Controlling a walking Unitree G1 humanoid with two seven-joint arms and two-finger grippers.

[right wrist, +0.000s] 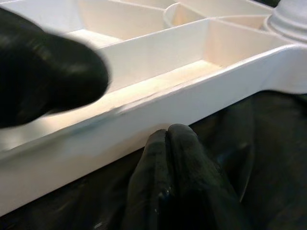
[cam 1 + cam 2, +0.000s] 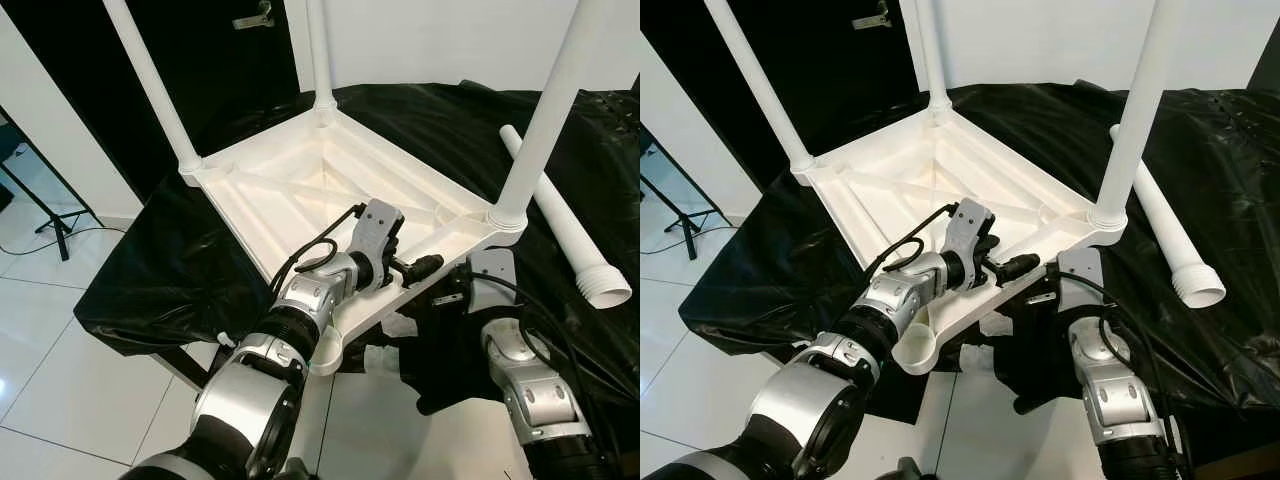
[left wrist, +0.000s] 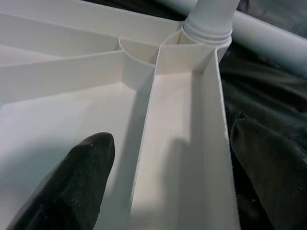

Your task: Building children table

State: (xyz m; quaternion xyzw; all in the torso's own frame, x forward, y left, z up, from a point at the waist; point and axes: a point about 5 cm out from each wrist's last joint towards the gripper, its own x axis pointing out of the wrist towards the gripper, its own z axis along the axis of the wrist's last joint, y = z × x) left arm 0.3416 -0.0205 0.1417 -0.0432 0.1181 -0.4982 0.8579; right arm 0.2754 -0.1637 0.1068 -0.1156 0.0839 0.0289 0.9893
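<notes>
Three legs stand up from the upturned white table [image 2: 300, 190] on a black-draped surface [image 2: 150, 270]; one leg [image 2: 560, 225] lies beside. Left end effector [image 2: 425, 266] straddles its near rim, fingers spread; right end effector [image 1: 158, 158] is below, fingers together.

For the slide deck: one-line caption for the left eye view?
Left claw straddles the near rim of the upturned white table, right claw closed outside it; three legs fitted, fourth leg loose on black sheet.

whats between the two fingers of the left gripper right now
The near rim wall of the upturned white table top. In the left wrist view one of the left gripper fingers sits inside the frame and the other outside, over the black sheet.
</notes>
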